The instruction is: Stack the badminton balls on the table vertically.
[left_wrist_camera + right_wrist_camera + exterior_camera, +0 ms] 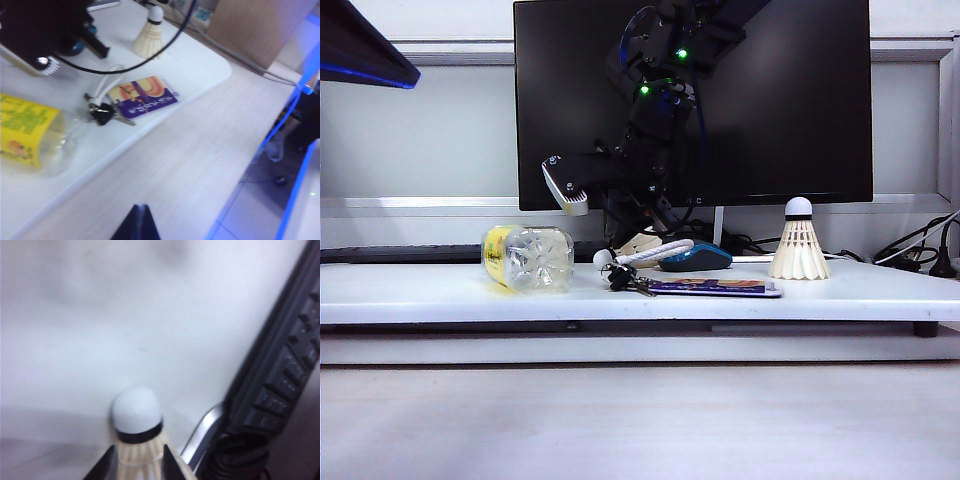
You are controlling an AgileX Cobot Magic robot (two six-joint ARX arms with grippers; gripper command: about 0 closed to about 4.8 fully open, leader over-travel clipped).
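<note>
One badminton ball (799, 245) stands upright, cork tip up, at the right of the white table (420, 290); the left wrist view shows it as well (150, 37). A second badminton ball (136, 415) lies below my right gripper (138, 449), whose two fingers are part open over its feather skirt just below the dark band, with the cork tip pointing away over the table. My right arm (650, 130) reaches down in front of the monitor. My left gripper (141, 207) is shut and empty, hanging over the pale wood-grain surface in front of the table's edge.
A clear bottle with a yellow label (528, 258) lies on its side at the table's left. Beside it are a white cord with keys (630, 275), a purple card (715, 287) and a blue mouse (695, 258). The black monitor (770, 100), a keyboard (280, 385) and cables (910, 255) line the back.
</note>
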